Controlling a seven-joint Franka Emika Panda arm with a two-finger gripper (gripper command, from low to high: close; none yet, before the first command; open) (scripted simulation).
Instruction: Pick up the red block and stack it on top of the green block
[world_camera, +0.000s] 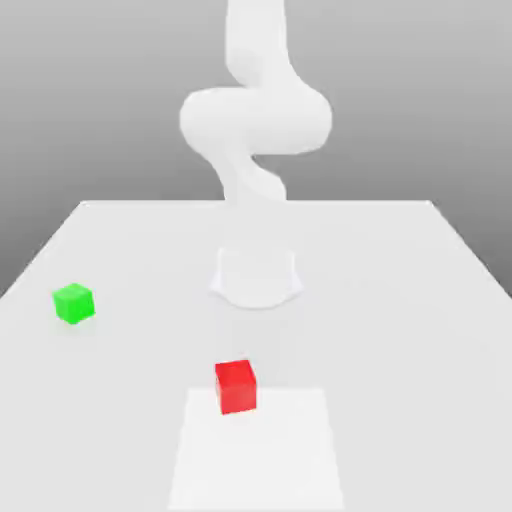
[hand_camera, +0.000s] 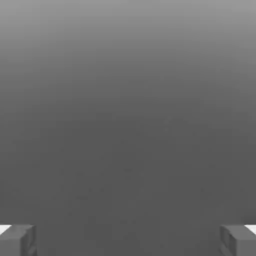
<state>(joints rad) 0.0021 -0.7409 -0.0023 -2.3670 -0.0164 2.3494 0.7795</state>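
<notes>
The red block (world_camera: 236, 387) is a small plain cube resting on the white table (world_camera: 400, 300) near the front, slightly towards the exterior view's left of centre. The green block (world_camera: 73, 303) sits apart from it, farther back and well over on the exterior view's left. In the hand view my gripper (hand_camera: 128, 241) is open: its two grey fingertips (hand_camera: 18, 240) stand wide apart with nothing between them, and only a plain grey background lies beyond them. Neither block is touched.
The white arm (world_camera: 255, 120) rises from its round base (world_camera: 256, 276) at the middle of the table, behind both blocks. A paler rectangular patch (world_camera: 260, 455) marks the table's front, with the red block at its back edge.
</notes>
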